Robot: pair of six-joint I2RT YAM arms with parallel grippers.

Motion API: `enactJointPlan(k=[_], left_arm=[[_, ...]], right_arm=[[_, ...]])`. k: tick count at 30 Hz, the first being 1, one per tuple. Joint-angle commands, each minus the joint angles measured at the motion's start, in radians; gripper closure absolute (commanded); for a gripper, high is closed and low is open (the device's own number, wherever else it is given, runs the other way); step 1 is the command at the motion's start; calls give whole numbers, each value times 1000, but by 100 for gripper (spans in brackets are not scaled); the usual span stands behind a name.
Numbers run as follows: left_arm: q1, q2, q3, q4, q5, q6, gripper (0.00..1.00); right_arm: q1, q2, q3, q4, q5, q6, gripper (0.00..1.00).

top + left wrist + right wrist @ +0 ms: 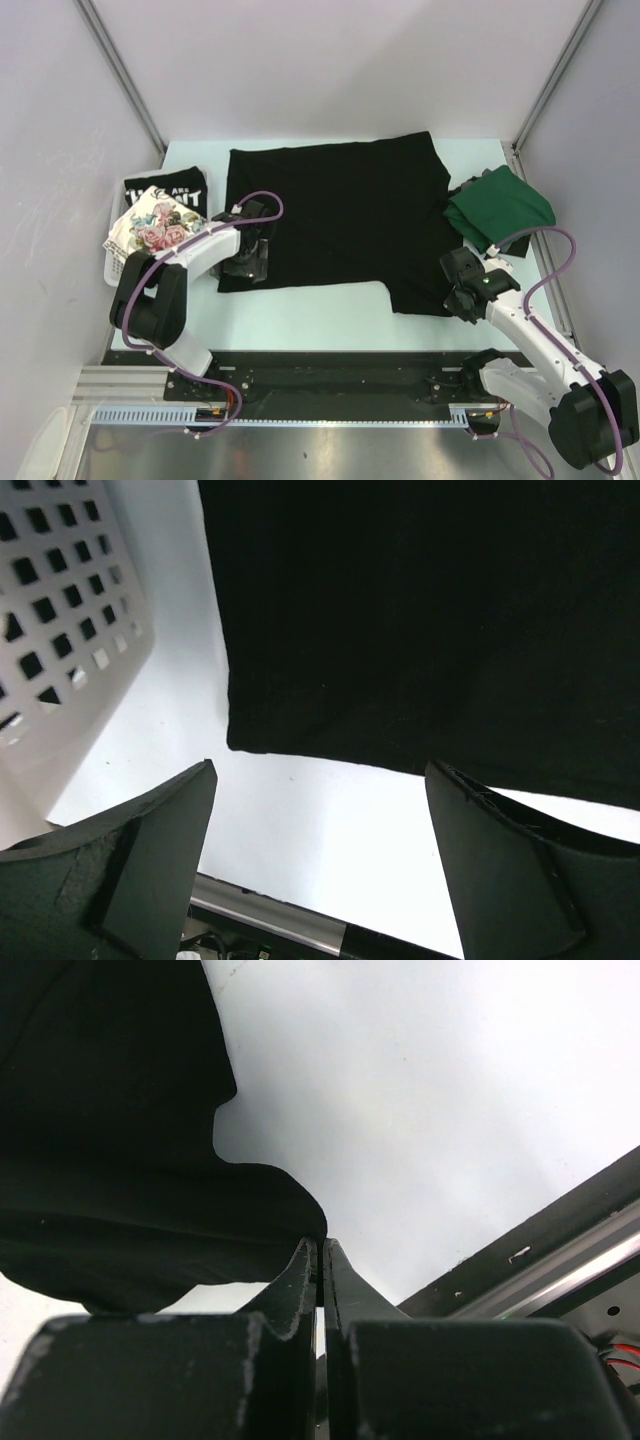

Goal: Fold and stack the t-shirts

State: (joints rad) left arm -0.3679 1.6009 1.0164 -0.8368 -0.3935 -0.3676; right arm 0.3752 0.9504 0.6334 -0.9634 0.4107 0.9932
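A large plain black t-shirt (340, 215) lies spread flat across the middle of the table. My left gripper (246, 262) hangs open over its near-left corner. In the left wrist view, the shirt's hem (420, 630) runs just beyond the left gripper (320, 770), and only bare table shows between the fingers. My right gripper (460, 303) is at the shirt's near-right corner. In the right wrist view it (322, 1244) is shut on the edge of the black cloth (130, 1180), which is lifted slightly off the table. A dark green t-shirt (505, 208) lies bunched at the right.
A white slatted basket (110, 262) stands at the left edge, and its wall (60, 630) is close to my left gripper. It holds a black lettered t-shirt (165, 190) and a floral one (150, 228). A black rail (330, 365) runs along the near table edge.
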Motion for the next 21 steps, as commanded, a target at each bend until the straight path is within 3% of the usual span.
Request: enactJointPlan(k=[1, 7, 21], left_arm=[[6, 8, -19, -10, 30, -31, 9], [6, 16, -35, -54, 12, -53, 9], [90, -107, -113, 37, 99, -57, 11]], right_arm=[[-9, -1, 38, -28, 43, 7, 100], [-9, 2, 38, -21, 39, -2, 100], [-7, 28, 38, -15, 31, -14, 100]])
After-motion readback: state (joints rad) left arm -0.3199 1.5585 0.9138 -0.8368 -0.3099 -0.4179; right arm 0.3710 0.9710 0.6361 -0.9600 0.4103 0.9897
